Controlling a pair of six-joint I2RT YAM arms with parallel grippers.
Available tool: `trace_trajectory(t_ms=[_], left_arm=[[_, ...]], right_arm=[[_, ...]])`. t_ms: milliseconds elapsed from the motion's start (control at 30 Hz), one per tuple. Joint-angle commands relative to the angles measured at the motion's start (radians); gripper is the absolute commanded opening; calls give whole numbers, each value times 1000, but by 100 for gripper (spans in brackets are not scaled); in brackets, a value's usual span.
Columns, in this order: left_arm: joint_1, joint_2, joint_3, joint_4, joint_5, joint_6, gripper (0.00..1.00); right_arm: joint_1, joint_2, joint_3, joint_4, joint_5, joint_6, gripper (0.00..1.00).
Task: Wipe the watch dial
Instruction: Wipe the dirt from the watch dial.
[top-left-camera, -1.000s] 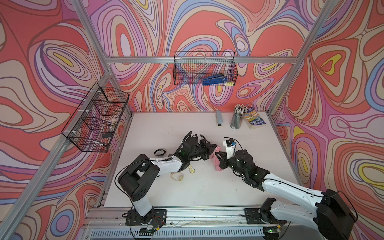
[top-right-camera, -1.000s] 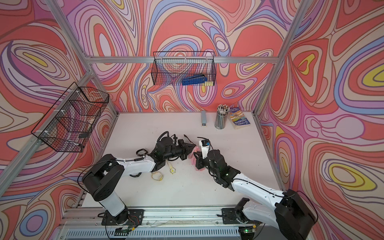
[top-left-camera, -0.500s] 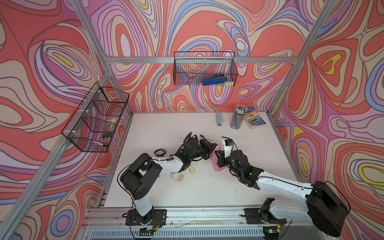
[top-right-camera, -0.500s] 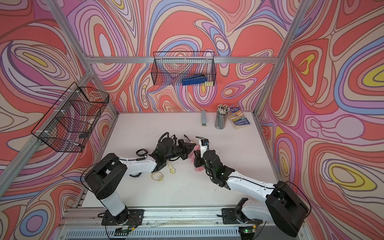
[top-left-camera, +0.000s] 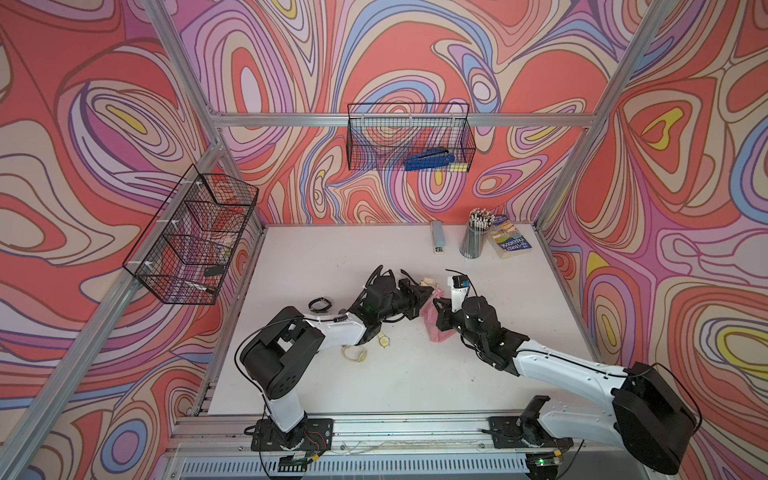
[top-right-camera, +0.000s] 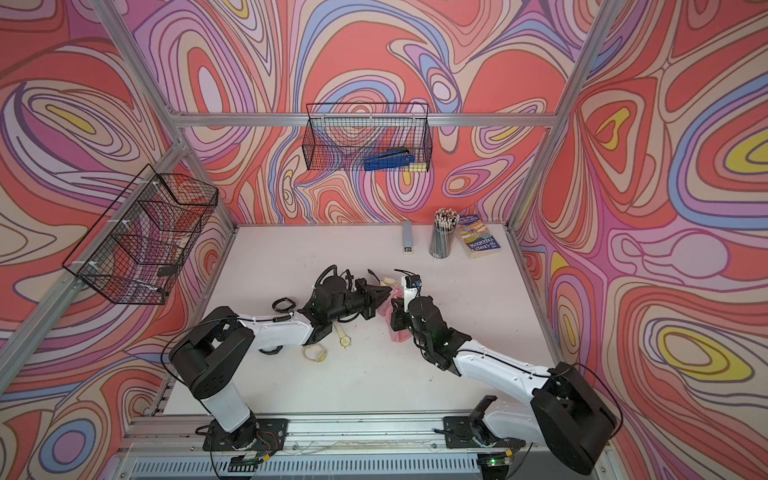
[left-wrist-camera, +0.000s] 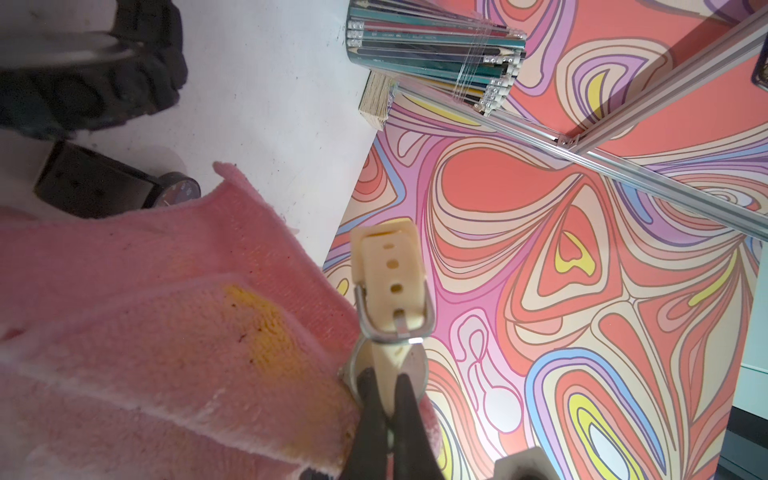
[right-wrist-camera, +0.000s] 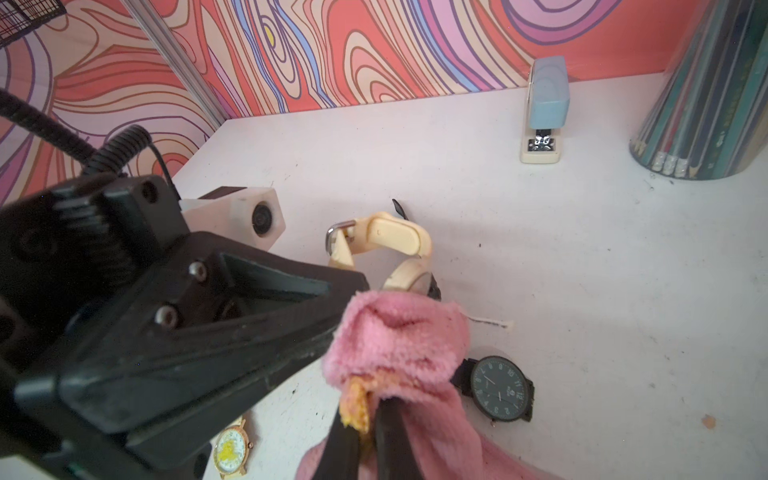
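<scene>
- In both top views, the two arms meet near the middle of the white table (top-left-camera: 332, 257). The left gripper (top-left-camera: 424, 291) holds a cream watch (top-left-camera: 428, 282) just above the surface. The right gripper (top-left-camera: 437, 311) brings a pink cloth (top-left-camera: 434, 330) up against it, and the cloth's loose end trails down to the table (top-right-camera: 332, 257)
- In the left wrist view, the left gripper (left-wrist-camera: 386, 390) has its jaws clamped on the cream watch (left-wrist-camera: 392, 282) where the strap joins the round case. The buckled strap stands out beyond the fingertips. The pink cloth (left-wrist-camera: 166, 311), which has a yellow patch, touches the side of the case. The dial itself is not visible here
- In the right wrist view, the right gripper (right-wrist-camera: 368, 419) is closed on a gathered fold of the pink cloth (right-wrist-camera: 399, 345). The bunched end is pressed onto the case of the cream watch (right-wrist-camera: 395, 241) and hides its face, with the strap loop showing beyond it. A black watch (right-wrist-camera: 496, 388) lies on the table just beside the cloth and a gold watch (right-wrist-camera: 230, 451) lies nearer the camera (neither is touched)
- Progress, as a judgement: watch and cloth are both in hand and in contact, so the wiping looks to be under way. With the dial covered, it is not possible to tell how clean it is. The rest of the rubbing over the face is probably what is left
</scene>
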Motion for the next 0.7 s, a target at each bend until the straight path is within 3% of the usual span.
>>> trace_trajectory(t_ms=[0, 667], left_arm=[[-27, -22, -34, 0, 88, -22, 0], [-16, -1, -35, 29, 108, -42, 0]], right_arm=[[-40, 5, 58, 56, 26, 6, 0], [-98, -16, 42, 26, -85, 11, 0]])
